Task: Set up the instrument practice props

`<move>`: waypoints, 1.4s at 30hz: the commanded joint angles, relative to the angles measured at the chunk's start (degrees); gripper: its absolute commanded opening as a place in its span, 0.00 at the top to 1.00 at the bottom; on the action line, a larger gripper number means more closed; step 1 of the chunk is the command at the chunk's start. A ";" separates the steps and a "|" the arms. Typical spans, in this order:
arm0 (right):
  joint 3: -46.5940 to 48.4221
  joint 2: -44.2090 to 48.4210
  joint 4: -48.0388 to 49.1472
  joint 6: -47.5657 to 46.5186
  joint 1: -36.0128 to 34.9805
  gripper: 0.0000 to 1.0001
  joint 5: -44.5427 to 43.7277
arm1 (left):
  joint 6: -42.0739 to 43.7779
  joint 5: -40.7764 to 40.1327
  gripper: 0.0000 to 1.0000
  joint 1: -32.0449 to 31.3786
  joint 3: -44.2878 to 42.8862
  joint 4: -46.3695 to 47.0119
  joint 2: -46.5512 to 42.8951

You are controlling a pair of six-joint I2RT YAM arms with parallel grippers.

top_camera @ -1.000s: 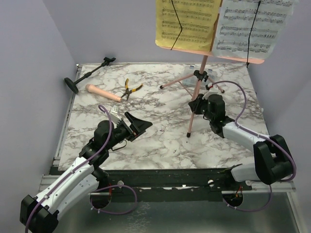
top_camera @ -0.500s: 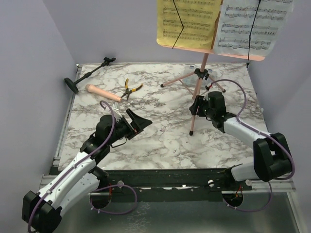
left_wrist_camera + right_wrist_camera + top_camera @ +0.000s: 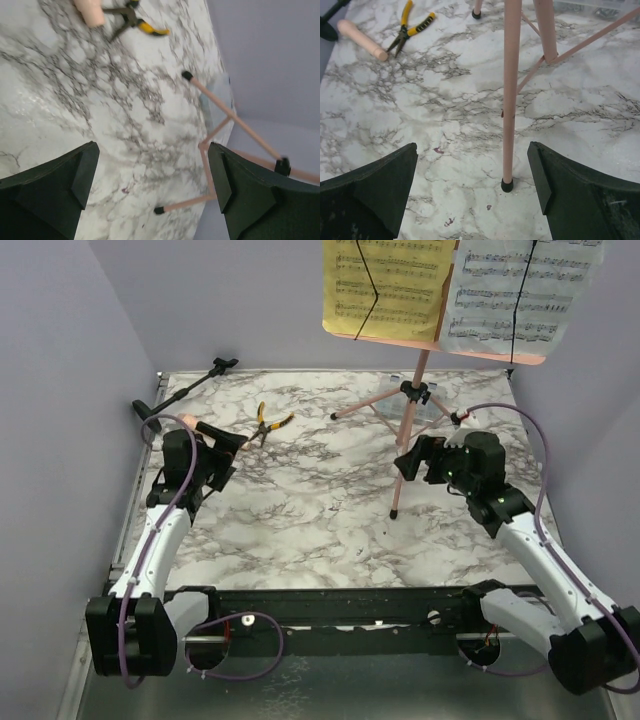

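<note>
Music stand (image 3: 420, 368) upright, long axis vertical

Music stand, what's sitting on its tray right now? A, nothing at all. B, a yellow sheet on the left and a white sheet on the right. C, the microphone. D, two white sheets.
B: in the top view the music stand carries a yellow sheet on the left side of its tray and a white sheet on the right.
</note>
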State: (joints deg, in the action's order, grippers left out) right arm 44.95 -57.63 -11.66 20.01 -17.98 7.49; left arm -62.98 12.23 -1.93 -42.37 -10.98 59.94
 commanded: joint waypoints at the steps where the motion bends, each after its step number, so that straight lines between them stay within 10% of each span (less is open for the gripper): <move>1: -1.96 5.91 -3.42 2.70 0.16 0.00 4.21 | -11.71 -18.36 0.01 4.74 -3.47 -2.93 5.62; 10: -4.83 9.45 -2.70 4.38 0.14 0.00 8.18 | 5.25 -29.95 0.01 7.20 -29.28 2.60 33.74; 20: -5.76 10.70 -5.95 3.27 0.15 0.00 8.51 | -23.47 -38.75 0.01 7.92 -39.31 25.91 58.44; 30: -4.83 13.90 -8.72 1.92 0.16 0.00 4.39 | -34.49 -51.27 0.03 6.49 -57.76 19.29 76.01; 42: -4.58 12.19 -9.09 1.62 0.17 0.00 2.64 | -46.25 -48.70 0.29 8.54 -76.22 6.67 89.68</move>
State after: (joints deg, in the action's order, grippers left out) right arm 39.53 -45.01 -19.73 22.44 -17.98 11.97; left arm -104.44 -36.58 4.95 -115.44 -0.32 145.34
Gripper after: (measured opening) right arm 0.998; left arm 0.767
